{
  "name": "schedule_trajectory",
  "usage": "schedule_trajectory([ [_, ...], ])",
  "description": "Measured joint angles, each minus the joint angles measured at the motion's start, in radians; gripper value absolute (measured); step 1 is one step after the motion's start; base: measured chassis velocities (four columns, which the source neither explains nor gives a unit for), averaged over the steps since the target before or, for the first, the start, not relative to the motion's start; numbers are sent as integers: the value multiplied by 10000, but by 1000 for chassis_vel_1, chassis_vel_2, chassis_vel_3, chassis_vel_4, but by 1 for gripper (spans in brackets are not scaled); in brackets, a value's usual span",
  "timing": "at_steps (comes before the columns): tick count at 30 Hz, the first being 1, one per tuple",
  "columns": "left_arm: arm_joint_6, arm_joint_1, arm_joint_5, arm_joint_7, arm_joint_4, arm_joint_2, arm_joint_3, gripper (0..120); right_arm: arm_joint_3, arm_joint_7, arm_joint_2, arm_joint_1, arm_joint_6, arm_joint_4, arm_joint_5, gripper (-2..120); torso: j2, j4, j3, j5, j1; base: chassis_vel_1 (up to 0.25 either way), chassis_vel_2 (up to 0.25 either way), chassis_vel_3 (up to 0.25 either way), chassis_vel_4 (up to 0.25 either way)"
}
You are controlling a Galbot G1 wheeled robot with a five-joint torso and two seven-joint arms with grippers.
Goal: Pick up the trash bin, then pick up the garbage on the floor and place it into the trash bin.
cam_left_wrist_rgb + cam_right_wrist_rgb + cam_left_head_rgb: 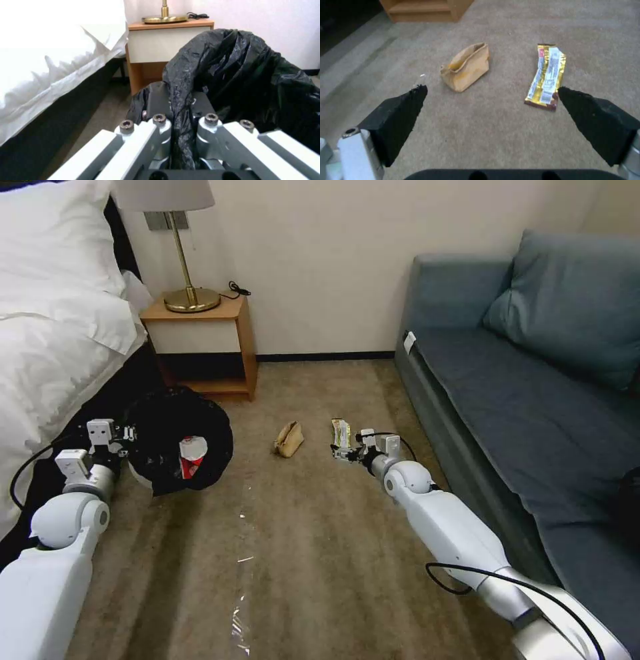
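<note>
The bin (175, 447) hangs low over the carpet in front of the nightstand (200, 347), a red-and-white wrapper (191, 455) already inside. The left gripper (181, 110) is clamped on its bagged rim. The right gripper (491, 96), spread wide, hovers right of the bin over the paper bag (466, 67) and yellow wrapper (546, 77). The thin bag liner could slip, tipping the bin; the flat wrapper may evade the pads.

The trash bin (179, 447), white and lined with a crinkly black bag (246, 75), sits tilted beside the bed, with a crumpled red-and-white wrapper (191, 455) inside it. On the carpet, a crumpled tan paper bag (465, 67) lies on its side. Near it, apart, a flat yellow snack wrapper (547, 77) lies stretched out.
</note>
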Motion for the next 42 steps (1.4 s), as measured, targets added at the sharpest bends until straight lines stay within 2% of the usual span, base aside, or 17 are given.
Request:
schedule_trajectory([
  [18, -3, 265, 96, 63, -7, -80, -206, 4, 68, 21, 118, -37, 89, -139, -124, 100, 0, -3, -1, -2, 0, -108, 108, 110, -106],
  [32, -16, 264, 152, 152, 135, -126, -167, 4, 58, -118, 239, 65, 189, -465, -264, 100, 0, -3, 0, -2, 1, -136, 141, 139, -139],
  [42, 58, 482, 241, 167, 16, -63, -170, 4, 122, -179, 328, 76, 250, -660, -473, 100, 0, -1, -1, -1, 1, -138, 143, 140, -144],
])
